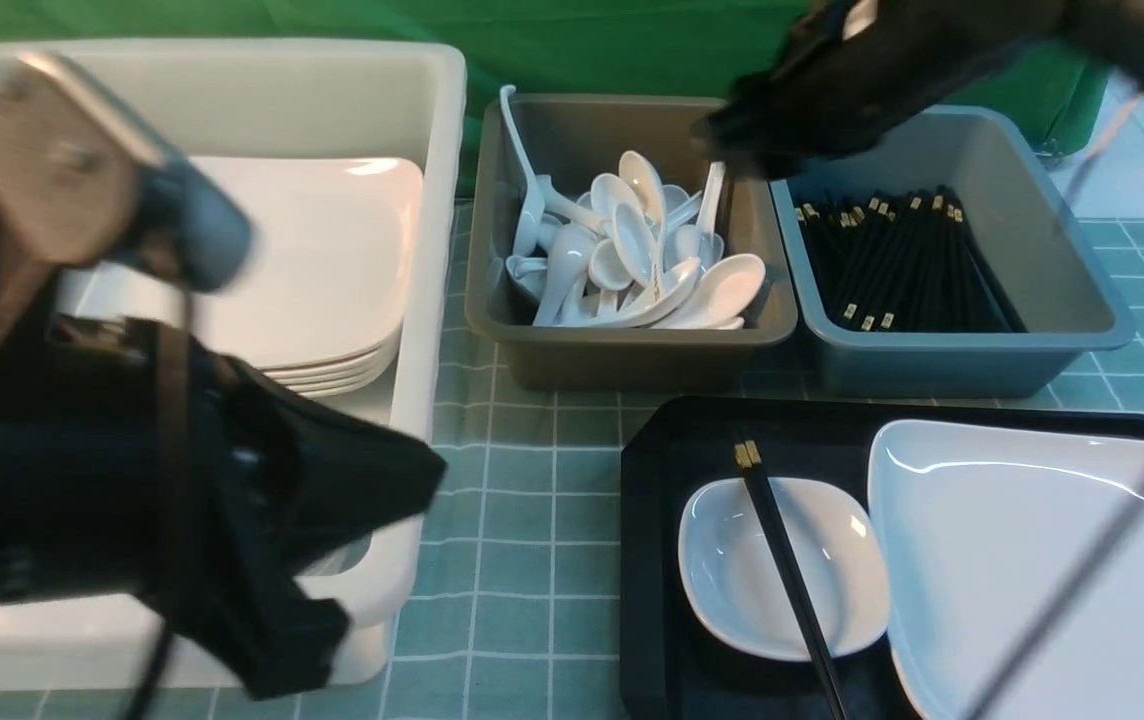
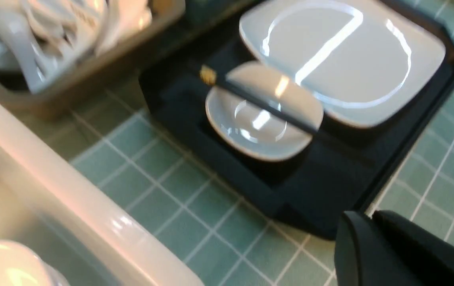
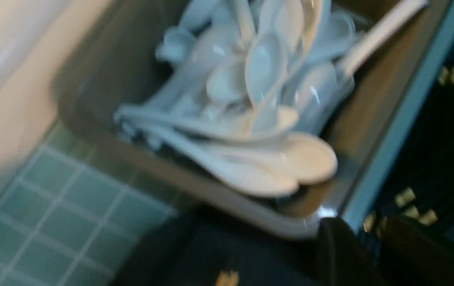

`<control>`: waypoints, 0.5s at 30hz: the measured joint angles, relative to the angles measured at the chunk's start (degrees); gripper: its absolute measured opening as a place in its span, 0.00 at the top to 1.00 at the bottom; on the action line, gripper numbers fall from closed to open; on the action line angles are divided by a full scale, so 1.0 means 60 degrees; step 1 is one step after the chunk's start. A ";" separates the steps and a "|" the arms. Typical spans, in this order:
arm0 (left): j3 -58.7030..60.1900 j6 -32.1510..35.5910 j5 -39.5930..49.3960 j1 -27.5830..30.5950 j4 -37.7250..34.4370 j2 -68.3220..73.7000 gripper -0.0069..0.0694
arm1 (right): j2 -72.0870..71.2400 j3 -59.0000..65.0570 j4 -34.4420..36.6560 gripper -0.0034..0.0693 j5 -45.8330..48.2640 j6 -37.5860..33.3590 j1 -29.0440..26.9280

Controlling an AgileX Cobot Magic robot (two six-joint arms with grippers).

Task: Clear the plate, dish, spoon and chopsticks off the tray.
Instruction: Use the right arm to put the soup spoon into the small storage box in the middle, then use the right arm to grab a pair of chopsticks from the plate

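Three pieces sit on the black tray (image 1: 652, 520), the thing nearest you on the right of the table (image 1: 532, 520). The small dish (image 1: 732, 570) is on the tray's left part. The chopsticks (image 1: 792, 580) lie side by side across the dish, with their gold-banded ends over its far rim. The large plate (image 1: 1012, 560) fills the tray's right part, and its edge meets the dish's rim. At about the same depth on your left, the left arm hangs blurred over the near end of the white tub (image 1: 432, 200). In its wrist view your left gripper (image 2: 370, 226) has its fingers pressed together with nothing between them, above the table just beside the tray's corner. Farther back in the tub you see a stack of white plates (image 1: 332, 270). Beyond the tray stand two bins side by side. The grey bin (image 1: 622, 350) holds a heap of white spoons (image 1: 632, 260), and you cannot tell which of them belongs to the task. The blue-grey bin (image 1: 1062, 260) holds a pile of black sticks (image 1: 902, 265). Farthest off, your right gripper (image 3: 372, 246) hovers over the wall where the two bins meet. It is blurred, and its fingers are slightly apart.
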 joint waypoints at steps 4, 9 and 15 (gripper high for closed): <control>-0.0083 0.0105 0.0151 0.0000 -0.0199 0.0904 0.89 | -0.1501 0.1362 -0.0548 0.88 0.1046 0.0259 0.0000; -0.0818 0.0780 0.0623 -0.0616 -0.0466 0.2691 0.89 | -0.3692 0.4142 -0.1124 0.85 0.1078 0.1068 0.0000; -0.2092 0.0188 0.0610 -0.1645 -0.0390 0.4498 0.89 | -0.5374 0.6261 -0.1236 0.77 0.0730 0.1607 0.0000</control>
